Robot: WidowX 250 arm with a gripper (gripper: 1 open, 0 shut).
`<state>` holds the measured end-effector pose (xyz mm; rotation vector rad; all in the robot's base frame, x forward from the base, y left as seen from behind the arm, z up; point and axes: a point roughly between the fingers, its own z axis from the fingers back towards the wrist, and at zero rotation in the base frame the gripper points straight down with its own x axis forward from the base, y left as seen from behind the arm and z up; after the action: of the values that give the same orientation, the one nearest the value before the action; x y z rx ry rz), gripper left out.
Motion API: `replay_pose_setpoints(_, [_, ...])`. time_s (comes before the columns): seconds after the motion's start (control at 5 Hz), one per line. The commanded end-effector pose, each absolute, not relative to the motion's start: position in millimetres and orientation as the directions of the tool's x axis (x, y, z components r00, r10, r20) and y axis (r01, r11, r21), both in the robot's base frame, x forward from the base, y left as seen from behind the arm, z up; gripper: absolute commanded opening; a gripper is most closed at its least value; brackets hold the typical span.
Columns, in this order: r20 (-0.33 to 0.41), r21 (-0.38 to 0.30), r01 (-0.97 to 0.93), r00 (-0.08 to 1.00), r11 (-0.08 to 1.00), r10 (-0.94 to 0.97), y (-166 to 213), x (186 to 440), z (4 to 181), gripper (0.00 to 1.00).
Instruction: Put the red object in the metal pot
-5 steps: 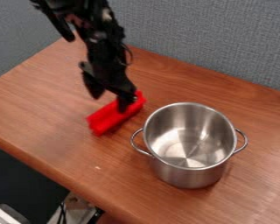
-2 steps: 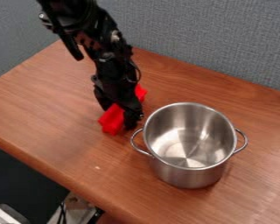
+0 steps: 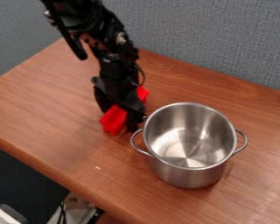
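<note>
My black jointed arm comes in from the upper left of the view and bends down steeply over the brown wooden table point(image 3: 43, 96), so that my black gripper point(image 3: 122, 112) points almost straight down at the tabletop, tipped only slightly off vertical. The wrist and the bulky links above it stand stacked one over the other, with the upper part of the arm leaning back toward the grey wall point(image 3: 213, 31) behind the table. My gripper sits low, right down at the bright red bar-shaped plastic block point(image 3: 113, 120), which lies on the wood with one end showing below and left of my fingers and another bit of red showing behind them on the right. My jaws stand wide, straddling the block's middle; I cannot tell from this angle whether the pads actually press its sides, since my own wrist hides the contact. The block lies on the table, just beside the left rim of the shiny round stainless-steel pot point(image 3: 189, 144), outside it. The pot stands upright to the right of my gripper, its near side handle close to the red block.
</note>
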<state>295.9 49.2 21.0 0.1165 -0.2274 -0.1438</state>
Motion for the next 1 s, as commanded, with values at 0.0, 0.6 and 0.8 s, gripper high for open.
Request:
replay_pose_setpoints(0.0, [0.282,0.161,0.041,0.956,0.986,-0.086,56,301,32.8,1.0])
replay_pose_setpoints(0.6, [0.263,0.163,-0.03,0.965,0.986,-0.015,39,289,38.0,0.0])
replay_pose_setpoints(0.8, [0.256,0.167,-0.021,0.966,0.986,-0.023,29,286,47.3,0.0])
